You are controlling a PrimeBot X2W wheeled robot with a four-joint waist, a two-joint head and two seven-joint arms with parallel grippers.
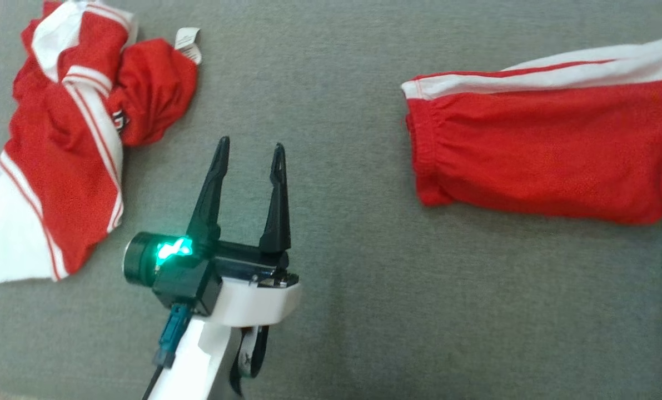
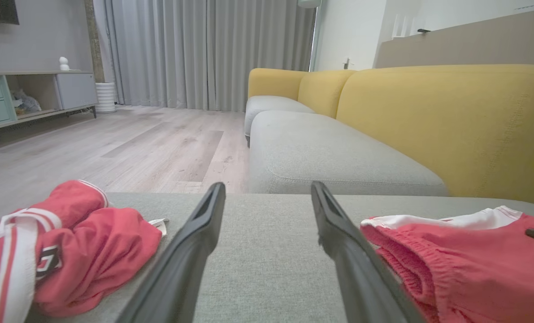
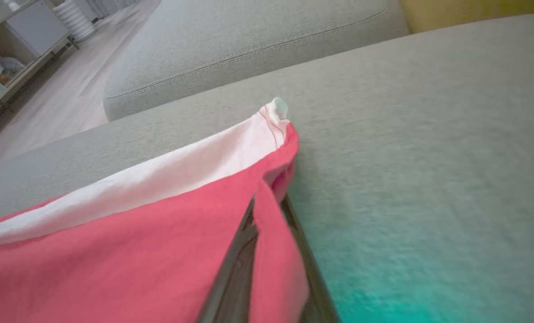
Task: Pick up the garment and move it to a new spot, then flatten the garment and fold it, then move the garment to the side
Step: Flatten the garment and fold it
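The left pincer [image 1: 251, 145] hung over the middle of the grey upholstered seat [image 1: 336, 250] with its two dark fingers spread wide and nothing between them, a green light glowing on its wrist housing. In the left wrist view the same pincer [image 2: 267, 186] pointed across bare grey fabric, touching neither piece of clothing.

The red shorts [image 1: 542, 150] lay spread fairly flat on the right side of the seat. Their gathered elastic waistband faced the middle, and a white side stripe with a thin red line ran along the far edge. In the right wrist view the right pincer [image 3: 269, 202] was closed on a fold of the shorts [image 3: 136, 251] at the right end edge, just short of the corner with the white stripe, the pinched cloth standing up between the fingers.

A crumpled red-and-white garment [image 1: 69, 139] sat bunched on the left side of the seat, well apart from the shorts. A white care label [image 1: 188, 44] stuck out at its far end, and a small dark logo showed on one fold.

The left wrist view showed both pieces, the bunched garment [image 2: 69, 251] left of the fingers and the shorts [image 2: 464, 264] right of them. Beyond the seat stood a sofa [image 2: 428, 116] with yellow backrests, a pale wood floor [image 2: 114, 148] and grey curtains [image 2: 204, 54].
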